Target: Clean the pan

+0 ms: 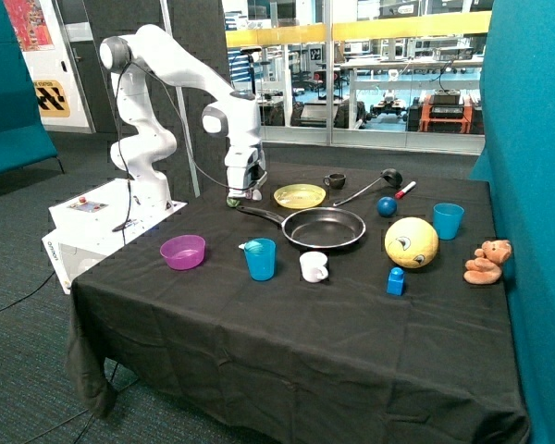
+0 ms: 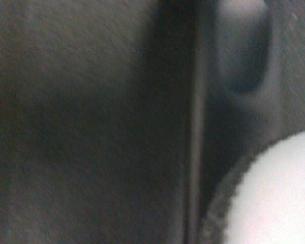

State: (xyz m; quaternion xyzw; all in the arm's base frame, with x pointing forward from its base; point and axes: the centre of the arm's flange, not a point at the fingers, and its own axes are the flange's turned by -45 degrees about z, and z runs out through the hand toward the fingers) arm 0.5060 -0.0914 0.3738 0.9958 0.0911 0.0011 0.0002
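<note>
Outside view: the pan (image 1: pixel 325 228) lies on the bench (image 1: pixel 287 333) beside the yellow plate (image 1: pixel 300 195); likely rigid, fairly heavy, best taken by its thin handle; the tool (image 1: pixel 241 197) hangs over the handle's end, grip undeterminable.

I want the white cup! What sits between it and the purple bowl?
The blue plastic cup stands between the white cup and purple bowl, seen in the outside view.

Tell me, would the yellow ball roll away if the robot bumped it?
Probably yes. The yellow ball is round and sits free on the flat black cloth, so a bump would likely send it rolling. The blue block and the pan stand close by and might stop it. It looks big yet probably light, so it should move easily.
</note>
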